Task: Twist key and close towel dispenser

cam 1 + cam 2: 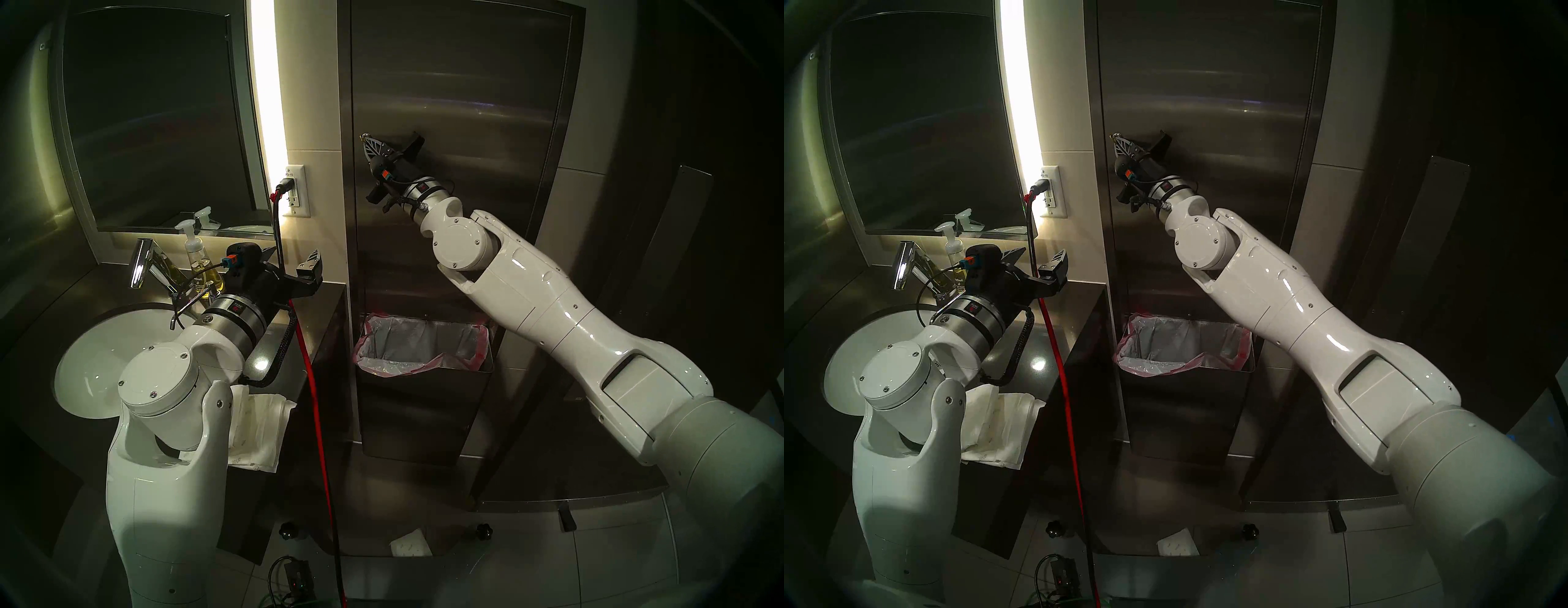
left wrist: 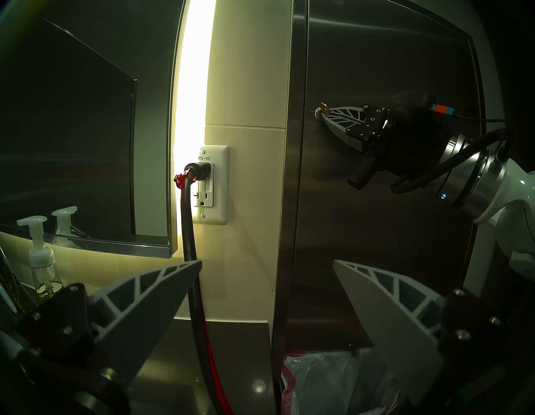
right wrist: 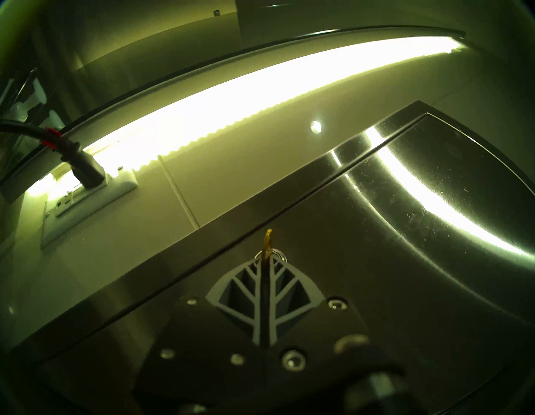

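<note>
Your right gripper is pinched tight on the brass key, which sits in its round lock near the left edge of the towel dispenser door. Your left gripper hangs over the counter with its jaws wide and empty.

Mirror above sink — soap bottle beside.

My arms are glossy white shells dotted with small screws, each ending in a banded silver wrist. Black braided cable loops at each wrist. My right gripper and left gripper carry grey, leaf-ribbed fingers on black screwed mounts; an orange-and-blue connector sits at one o'clock above the right one's black body.
</note>
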Robot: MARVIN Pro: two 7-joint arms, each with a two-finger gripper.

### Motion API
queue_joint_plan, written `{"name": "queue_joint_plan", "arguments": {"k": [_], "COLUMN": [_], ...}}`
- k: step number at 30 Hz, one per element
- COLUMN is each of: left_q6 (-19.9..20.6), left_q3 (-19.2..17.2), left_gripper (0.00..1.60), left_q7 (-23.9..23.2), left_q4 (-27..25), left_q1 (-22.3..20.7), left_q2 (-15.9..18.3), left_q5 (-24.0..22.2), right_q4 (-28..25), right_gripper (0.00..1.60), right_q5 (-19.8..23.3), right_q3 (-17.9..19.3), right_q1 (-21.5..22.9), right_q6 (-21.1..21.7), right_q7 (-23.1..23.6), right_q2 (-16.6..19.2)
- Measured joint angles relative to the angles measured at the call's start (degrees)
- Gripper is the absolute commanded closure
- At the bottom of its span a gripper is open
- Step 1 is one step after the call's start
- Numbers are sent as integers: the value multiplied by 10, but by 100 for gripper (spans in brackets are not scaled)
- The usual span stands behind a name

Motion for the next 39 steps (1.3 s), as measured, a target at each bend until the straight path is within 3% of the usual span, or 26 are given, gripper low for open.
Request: {"name": "queue_joint_plan", "arguments": {"k": [13,14,15,16,18,19,27,29,30,31,32,36,39], "left_q6": [0,0,0,0,0,0,0,0,0,0,0,0,0], "left_q3": [0,0,0,0,0,0,0,0,0,0,0,0,0], "left_gripper": [0,0,0,0,0,0,0,0,0,0,0,0,0], "left_q7": [0,0,0,0,0,0,0,0,0,0,0,0,0], "left_q4": [0,0,0,0,0,0,0,0,0,0,0,0,0], "left_q1": [0,0,0,0,0,0,0,0,0,0,0,0,0], "left_q2": [0,0,0,0,0,0,0,0,0,0,0,0,0], "left_q5": [0,0,0,0,0,0,0,0,0,0,0,0,0], "right_q4": [-2,-3,-4,-5,-9,-12,-34,-39,-41,-43,-45,-59,-69], "right_gripper": [156,129,83,66,10,0,0,21,21,64,84,107,113], "right_q5": [-31,-31,-29,-26,-20,-17,13,22,27,32,37,64,82], "right_q3": [-19,-17,-14,-11,-5,-2,13,17,20,22,24,34,39], "right_q1": [40,42,43,45,46,46,31,22,18,14,10,-16,-33], "right_q6": [-37,-38,-38,-38,-36,-33,-10,-3,0,3,6,27,39], "right_q7": [93,97,102,106,110,111,104,97,92,88,83,57,41], "right_q2": [55,57,58,60,62,62,60,55,53,50,48,33,24]}}
